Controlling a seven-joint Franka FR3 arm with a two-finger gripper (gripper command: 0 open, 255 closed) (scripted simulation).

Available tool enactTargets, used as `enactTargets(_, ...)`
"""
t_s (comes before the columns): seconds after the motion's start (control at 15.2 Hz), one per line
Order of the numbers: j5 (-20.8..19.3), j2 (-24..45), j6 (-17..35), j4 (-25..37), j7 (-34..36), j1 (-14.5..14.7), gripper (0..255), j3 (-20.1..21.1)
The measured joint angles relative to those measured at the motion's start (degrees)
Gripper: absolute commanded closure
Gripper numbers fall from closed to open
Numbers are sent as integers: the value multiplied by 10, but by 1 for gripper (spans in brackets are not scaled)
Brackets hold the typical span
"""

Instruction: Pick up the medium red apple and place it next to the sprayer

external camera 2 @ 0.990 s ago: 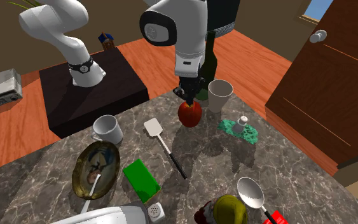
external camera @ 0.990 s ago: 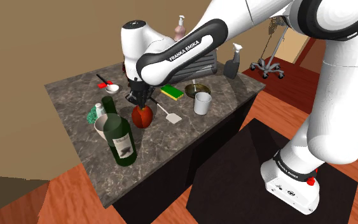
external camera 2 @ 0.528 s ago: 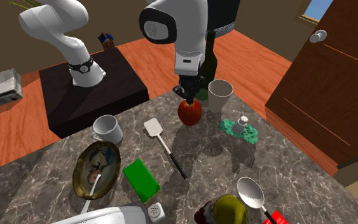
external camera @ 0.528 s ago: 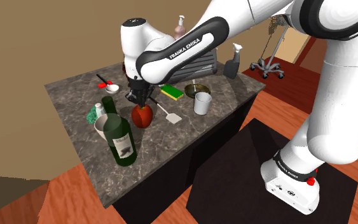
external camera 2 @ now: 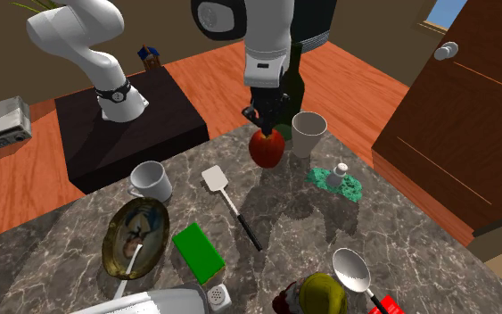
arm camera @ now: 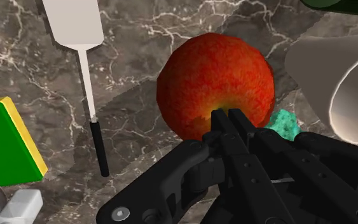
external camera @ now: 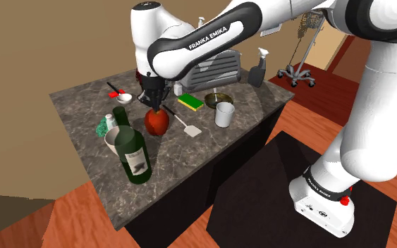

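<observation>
Beyond the green bottle (external camera: 133, 151) left of the shoulder view's centre, the gripper (external camera: 155, 107) is pinched on the crown of the red apple (external camera: 157, 122) just above it, a narrow hold that may slip carrying past the white mug (external camera: 223, 113) to the sprayer (external camera: 257, 69) at upper right; what it actually catches is hidden.

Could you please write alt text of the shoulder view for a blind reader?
The white arm's black jaws clasp a red apple over a marble counter, near a green bottle; the sprayer stands at its far corner.
</observation>
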Motion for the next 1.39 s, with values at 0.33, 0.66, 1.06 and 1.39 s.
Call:
enactTargets(0.33, 10, -14, -34, 22, -9, -2, 255, 4)
enactTargets(0.66, 18, -26, -68, 45, -14, -3, 255, 7)
enactTargets(1.06, 26, -36, -112, 80, -23, -3, 255, 9)
enactTargets(1.39, 31, -45, -147, 107, -26, -3, 255, 11)
